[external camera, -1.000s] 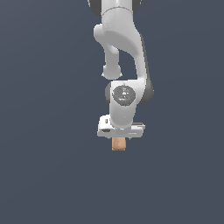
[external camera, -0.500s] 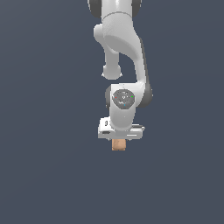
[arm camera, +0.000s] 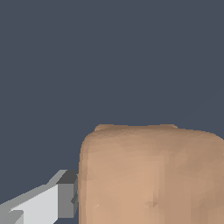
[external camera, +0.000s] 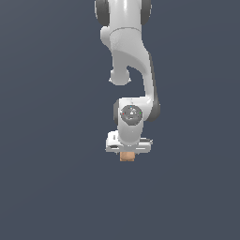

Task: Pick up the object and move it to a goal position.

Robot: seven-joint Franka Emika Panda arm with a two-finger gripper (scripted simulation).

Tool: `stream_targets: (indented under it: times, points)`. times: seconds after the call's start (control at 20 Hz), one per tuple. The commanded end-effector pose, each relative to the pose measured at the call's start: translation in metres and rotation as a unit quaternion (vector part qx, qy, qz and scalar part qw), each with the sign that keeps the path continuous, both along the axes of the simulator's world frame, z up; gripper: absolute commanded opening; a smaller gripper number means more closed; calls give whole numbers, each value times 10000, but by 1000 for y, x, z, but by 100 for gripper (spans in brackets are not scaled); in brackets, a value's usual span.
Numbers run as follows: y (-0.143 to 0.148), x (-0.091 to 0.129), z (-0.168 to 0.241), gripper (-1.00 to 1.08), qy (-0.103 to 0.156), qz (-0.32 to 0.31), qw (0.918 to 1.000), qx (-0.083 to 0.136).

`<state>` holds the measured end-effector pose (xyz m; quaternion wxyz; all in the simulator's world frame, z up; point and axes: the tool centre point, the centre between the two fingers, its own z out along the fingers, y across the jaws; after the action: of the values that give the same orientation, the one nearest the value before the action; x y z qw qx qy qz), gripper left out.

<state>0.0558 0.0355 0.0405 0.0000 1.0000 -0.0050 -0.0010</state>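
Seen in the wrist view from nine o'clock across to three: one dark finger pad [arm camera: 66, 194] pressed against the flank of the object [arm camera: 151, 177], a matte tan-orange lump with rounded edges. Clamped on that lump, by the look of it, the gripper [external camera: 127, 153], hanging at six o'clock beneath the arm [external camera: 129, 70] in the exterior view. Probably light, stiff, not slippery. Best taken across the flat flanks, mid-height. Opposite pad hidden.

Plain dark slate-blue ground [external camera: 47, 187] — flat, uniform, no edges or markings visible
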Motion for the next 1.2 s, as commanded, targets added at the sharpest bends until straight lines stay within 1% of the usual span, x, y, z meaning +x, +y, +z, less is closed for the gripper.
stream_targets:
  times: [0.0,0.05,0.7,0.95,1.15]
  points:
    - [0,1,-1,100,-10,0,10000,0]
    - [0,1,-1,-100,-10,0,10000,0]
    - [-1,0,1,-100,-10,0,10000,0]
    - [-7,-4,12,-100,-10,0,10000,0]
    - [-17,-12,28,-100,-10,0,10000,0]
